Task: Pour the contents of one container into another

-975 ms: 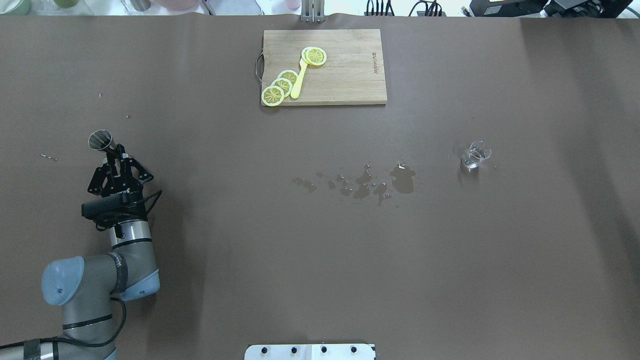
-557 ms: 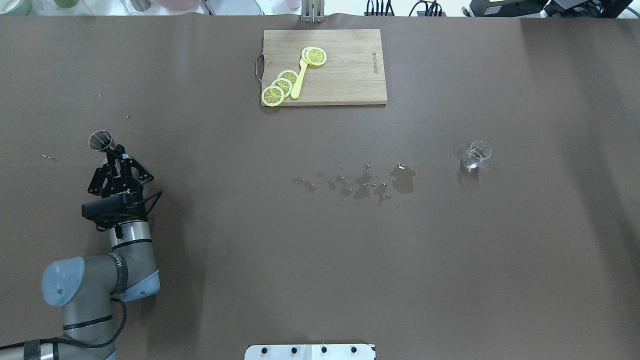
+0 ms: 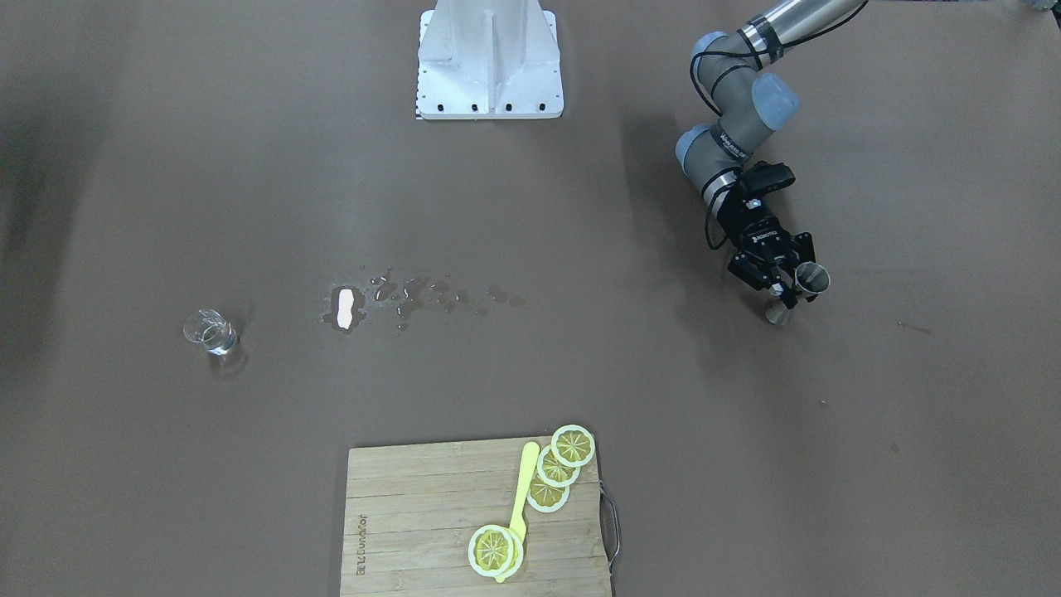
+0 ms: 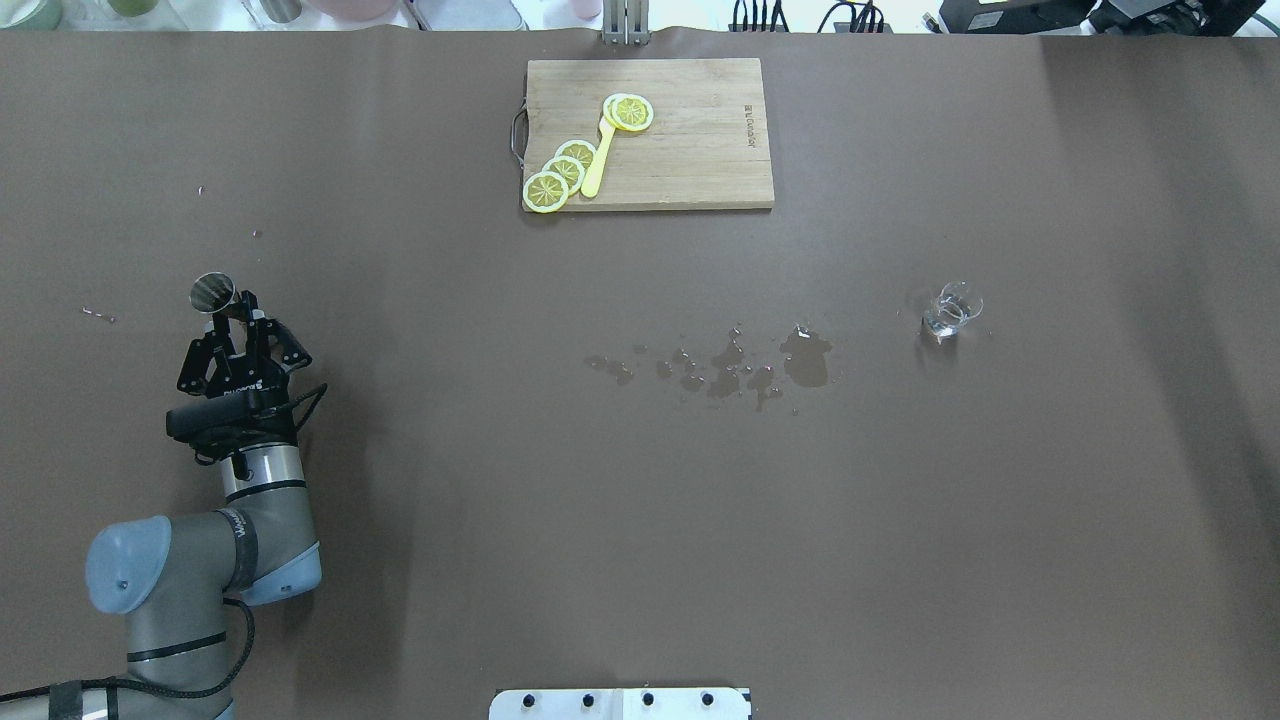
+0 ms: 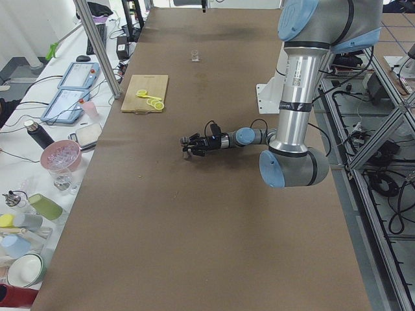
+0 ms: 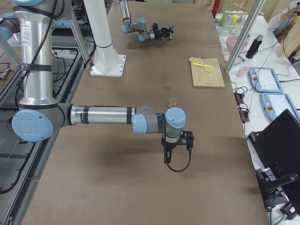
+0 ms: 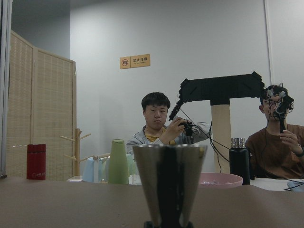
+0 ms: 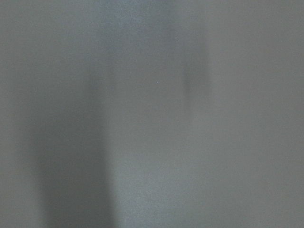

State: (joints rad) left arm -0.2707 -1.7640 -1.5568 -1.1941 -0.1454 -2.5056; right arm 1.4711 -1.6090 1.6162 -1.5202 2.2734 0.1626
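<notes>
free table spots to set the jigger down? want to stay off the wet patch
Wide bare table between the jigger in the left gripper and the spill; also between spill and cutting board, and on the robot's side of the glass cup. Tight: between spill and cup.

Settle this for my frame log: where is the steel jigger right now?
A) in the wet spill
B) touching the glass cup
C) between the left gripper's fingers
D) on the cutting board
C: the jigger sits at the tip of the left gripper, between its fingers, well away from the cutting board, the spill and the glass cup.
</notes>
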